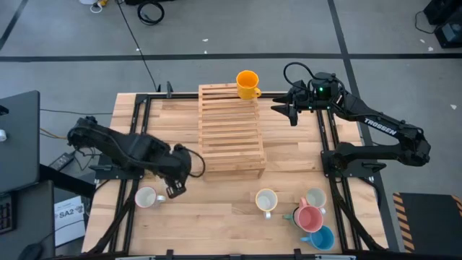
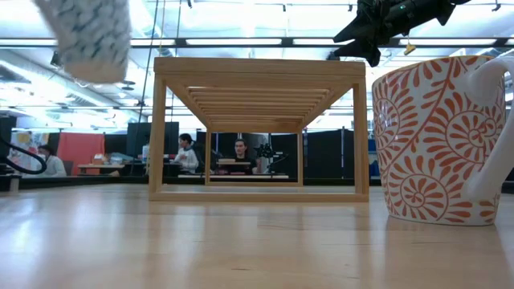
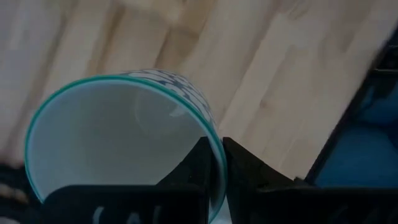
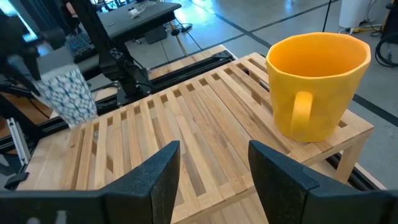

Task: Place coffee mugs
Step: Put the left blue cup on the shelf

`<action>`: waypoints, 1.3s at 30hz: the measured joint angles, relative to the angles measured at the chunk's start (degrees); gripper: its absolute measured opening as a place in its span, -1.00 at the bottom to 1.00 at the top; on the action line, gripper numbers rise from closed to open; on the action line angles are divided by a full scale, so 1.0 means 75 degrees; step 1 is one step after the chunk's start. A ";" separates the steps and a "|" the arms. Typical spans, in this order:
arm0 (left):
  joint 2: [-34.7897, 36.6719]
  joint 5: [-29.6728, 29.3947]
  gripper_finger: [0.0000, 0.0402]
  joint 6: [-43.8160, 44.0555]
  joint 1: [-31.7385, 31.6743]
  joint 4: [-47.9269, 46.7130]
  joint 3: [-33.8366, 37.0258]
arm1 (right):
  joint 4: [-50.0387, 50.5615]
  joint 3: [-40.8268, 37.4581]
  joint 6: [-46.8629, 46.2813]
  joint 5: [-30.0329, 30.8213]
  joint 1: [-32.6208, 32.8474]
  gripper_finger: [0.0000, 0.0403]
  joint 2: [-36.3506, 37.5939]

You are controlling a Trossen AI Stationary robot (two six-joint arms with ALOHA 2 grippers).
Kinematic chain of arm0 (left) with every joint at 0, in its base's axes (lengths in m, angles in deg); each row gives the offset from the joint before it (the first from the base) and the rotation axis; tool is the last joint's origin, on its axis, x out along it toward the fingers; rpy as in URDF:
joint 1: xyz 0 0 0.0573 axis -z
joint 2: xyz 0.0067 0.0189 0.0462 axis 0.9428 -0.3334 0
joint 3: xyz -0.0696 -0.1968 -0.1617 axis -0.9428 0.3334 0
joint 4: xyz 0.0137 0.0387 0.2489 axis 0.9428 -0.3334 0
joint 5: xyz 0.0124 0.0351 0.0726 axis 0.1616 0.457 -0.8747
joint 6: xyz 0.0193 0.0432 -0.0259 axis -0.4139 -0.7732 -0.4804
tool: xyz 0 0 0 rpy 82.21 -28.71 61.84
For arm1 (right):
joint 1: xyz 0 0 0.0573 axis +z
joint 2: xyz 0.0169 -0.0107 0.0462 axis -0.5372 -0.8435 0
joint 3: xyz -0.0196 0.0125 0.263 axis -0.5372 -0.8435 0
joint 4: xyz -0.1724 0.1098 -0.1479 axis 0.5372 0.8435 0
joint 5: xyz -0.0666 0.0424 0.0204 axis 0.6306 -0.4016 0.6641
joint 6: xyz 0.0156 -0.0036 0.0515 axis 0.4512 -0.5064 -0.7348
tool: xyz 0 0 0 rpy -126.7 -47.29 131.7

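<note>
A white mug with a blue speckled pattern and a teal rim [image 3: 118, 137] hangs above the table near its front left [image 1: 146, 197], with my left gripper [image 1: 174, 188] shut on it. The low view shows it high at the left [image 2: 90, 36]. An orange mug [image 4: 317, 84] stands upright on the far right corner of the slatted wooden rack [image 1: 231, 130]. My right gripper [image 4: 211, 162] hovers open just right of that mug, above the rack's edge, with nothing between its fingers. My left gripper pinches the patterned mug's wall at the rim [image 3: 208, 134], with one finger inside the cup and one finger [image 3: 249, 168] outside. The fingers come from above, pointing steeply down. The mug hangs lifted clear of the table, slightly tilted.
Near the front edge stand a cream mug [image 1: 266, 200], a white mug [image 1: 315, 197], a pink mug [image 1: 309, 218] and a blue mug [image 1: 321, 238]. A white mug with an orange leaf pattern [image 2: 438, 140] fills the low view's right. People sit in the room behind.
</note>
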 joint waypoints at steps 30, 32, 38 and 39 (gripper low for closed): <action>-0.1018 -0.0940 -0.86 -1.0975 -0.3162 0.1704 -0.2090 | 0.0009 0.0000 -0.0229 0.0003 -0.0002 -0.02 0.0000; -0.1229 -0.0766 -0.86 -1.1340 -0.3316 0.1688 -0.2093 | 0.0012 0.0000 -0.0364 0.0000 -0.0001 -0.02 0.0000; -0.1597 0.0131 -0.86 -1.1554 -0.3738 0.1444 -0.2090 | 0.0012 0.0000 -0.0397 0.0000 0.0000 -0.02 0.0000; -0.1603 0.0234 -0.86 -1.1554 -0.3797 0.1348 -0.2090 | 0.0012 0.0002 -0.0396 0.0000 0.0000 -0.02 0.0000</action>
